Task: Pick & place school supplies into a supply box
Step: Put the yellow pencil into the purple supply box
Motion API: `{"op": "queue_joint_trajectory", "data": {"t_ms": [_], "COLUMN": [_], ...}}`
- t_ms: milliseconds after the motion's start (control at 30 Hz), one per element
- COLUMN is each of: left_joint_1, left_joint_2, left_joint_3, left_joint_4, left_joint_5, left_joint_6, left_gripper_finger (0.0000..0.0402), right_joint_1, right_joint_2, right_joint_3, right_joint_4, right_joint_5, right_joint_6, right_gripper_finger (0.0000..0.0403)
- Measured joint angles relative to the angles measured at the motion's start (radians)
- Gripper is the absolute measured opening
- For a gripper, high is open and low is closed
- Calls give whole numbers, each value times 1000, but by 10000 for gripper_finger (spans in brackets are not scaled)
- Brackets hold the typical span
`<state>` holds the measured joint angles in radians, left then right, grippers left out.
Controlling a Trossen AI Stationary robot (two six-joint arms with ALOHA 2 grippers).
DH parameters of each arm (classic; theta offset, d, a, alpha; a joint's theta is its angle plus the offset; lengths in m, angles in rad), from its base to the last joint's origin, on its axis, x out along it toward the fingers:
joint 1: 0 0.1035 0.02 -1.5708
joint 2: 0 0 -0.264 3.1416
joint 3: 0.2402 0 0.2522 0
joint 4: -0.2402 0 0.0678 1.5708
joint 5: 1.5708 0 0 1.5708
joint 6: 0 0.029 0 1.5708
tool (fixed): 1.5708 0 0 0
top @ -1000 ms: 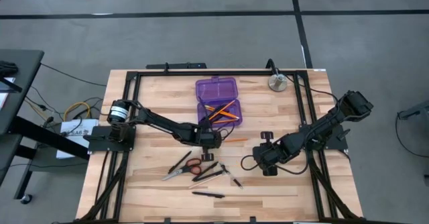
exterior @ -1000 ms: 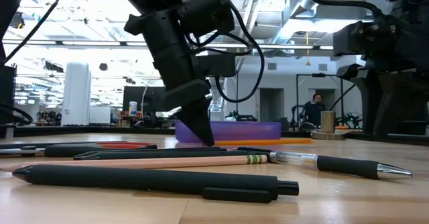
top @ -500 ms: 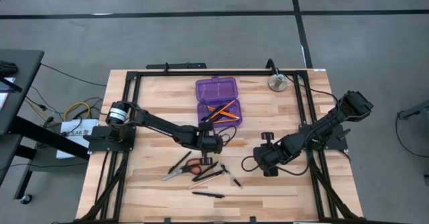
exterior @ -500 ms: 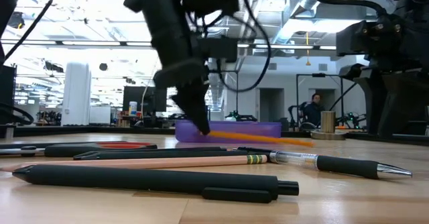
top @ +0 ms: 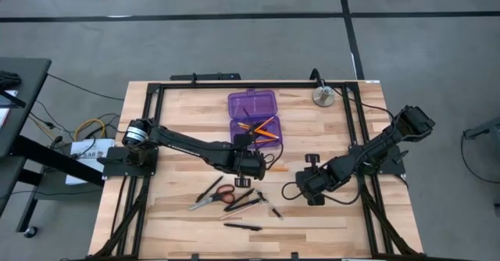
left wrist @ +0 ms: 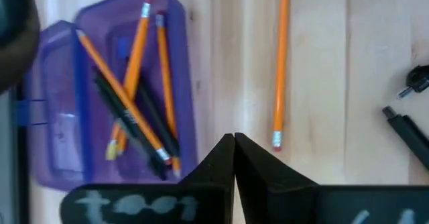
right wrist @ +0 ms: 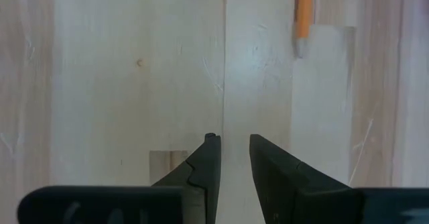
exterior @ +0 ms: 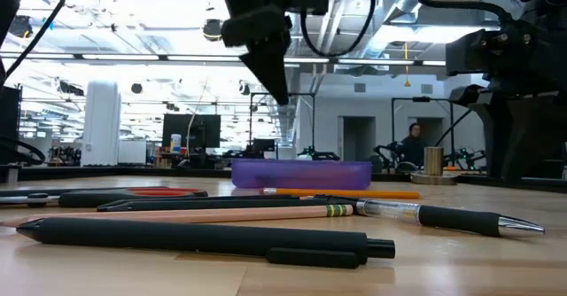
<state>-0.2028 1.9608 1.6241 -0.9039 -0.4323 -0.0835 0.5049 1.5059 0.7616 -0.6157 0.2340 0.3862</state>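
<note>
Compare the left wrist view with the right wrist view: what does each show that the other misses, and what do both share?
Only the left wrist view shows the purple box, open, holding orange pencils and dark pens, plus the shut left tool. Only the right wrist view shows the right tool, its fingers apart over bare wood with nothing between them. Both share the wooden table and a loose orange pencil lying on it.

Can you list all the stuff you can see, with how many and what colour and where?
Pencil case: one, purple, open, far middle of table, pencils and dark pens inside.
Loose pencil: one, orange, on the wood beside the case.
Scissors: one pair, red-and-black handles, near edge.
Pens: several, black, near edge.
Metal disc: one, silver, far right corner.
Table: one, light wood.
Left tool: shut, empty, raised near the case.
Right tool: slightly open, empty, over bare wood.
</note>
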Motion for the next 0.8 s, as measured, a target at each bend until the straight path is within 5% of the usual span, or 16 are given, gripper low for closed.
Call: {"op": "queue_joint_trajectory", "data": {"t_ms": [400, 800], "left_joint_1": [29, 78], "left_joint_2": [4, 7], "left_joint_3": [-20, -160], "left_joint_4": [169, 440], "left_joint_5": [176, 323], "left_joint_6": [67, 101], "left_gripper_finger": [6, 132], "right_joint_1": [40, 45], "right_joint_2": [0, 0], "right_joint_3": [0, 0], "right_joint_4": [-5, -4], "right_joint_5": [0, -11], "right_joint_6": [11, 17], "right_gripper_finger": [76, 76]}}
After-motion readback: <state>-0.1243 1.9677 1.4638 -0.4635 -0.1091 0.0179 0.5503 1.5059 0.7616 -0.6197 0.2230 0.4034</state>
